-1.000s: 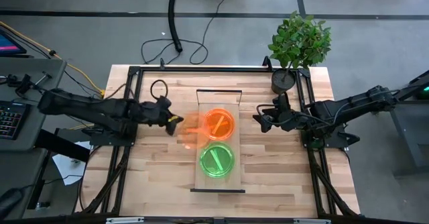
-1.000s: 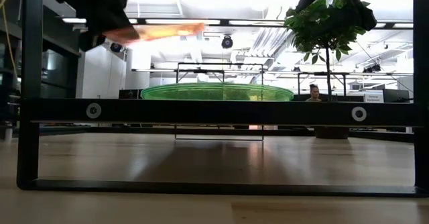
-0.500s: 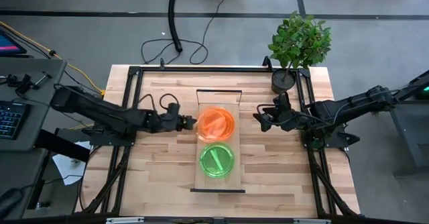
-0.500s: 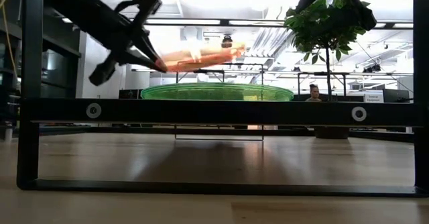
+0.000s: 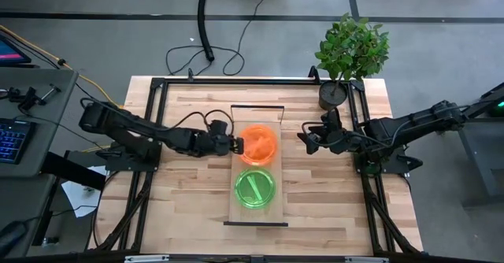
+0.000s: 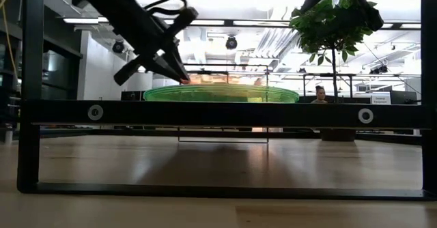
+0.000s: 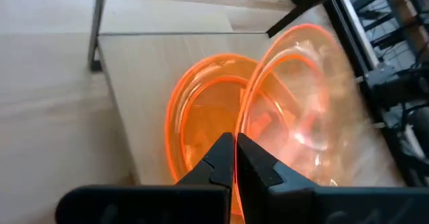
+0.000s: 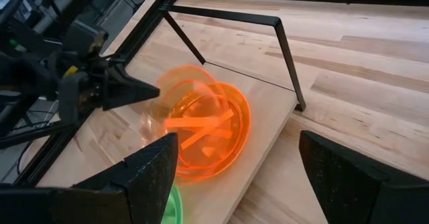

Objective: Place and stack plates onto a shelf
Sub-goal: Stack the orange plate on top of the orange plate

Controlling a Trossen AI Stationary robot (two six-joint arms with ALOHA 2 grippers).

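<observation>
The left gripper, closed on a tilted orange plate, holds it over another orange plate on the shelf. The high view, at centre, shows the green plate beside them. The right gripper waits open at centre right.

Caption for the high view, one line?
Left gripper lowers an orange plate onto the orange stack on the shelf; right gripper waits open.

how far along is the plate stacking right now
Done: an orange plate and a green plate already lie on the shelf. In hand: the left gripper is shut on another orange plate, tilted over the one lying there. The right gripper waits open beside the shelf. Left: setting this plate down; no other loose plates show.
</observation>
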